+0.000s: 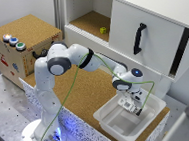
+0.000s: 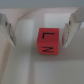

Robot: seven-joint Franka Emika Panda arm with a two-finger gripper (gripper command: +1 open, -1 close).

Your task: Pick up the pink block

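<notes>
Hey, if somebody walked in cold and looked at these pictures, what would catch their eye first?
Probably the white robot arm bending down into a white tray at the cork table's edge. In the wrist view, the pink block sits between the open gripper fingers, with dark letters on its face. A small yellow-green block sits on the cabinet shelf behind.

pink block hidden behind claw [image 1: 131,105] (exterior view), claw fingertips [image 2: 6,31] visible at wrist view's edge

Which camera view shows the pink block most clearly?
The wrist view: the pink block lies large between the open jaws, with dark letter marks on its faces. In the exterior view the gripper hangs over the white bin, and no block can be made out there.
</notes>
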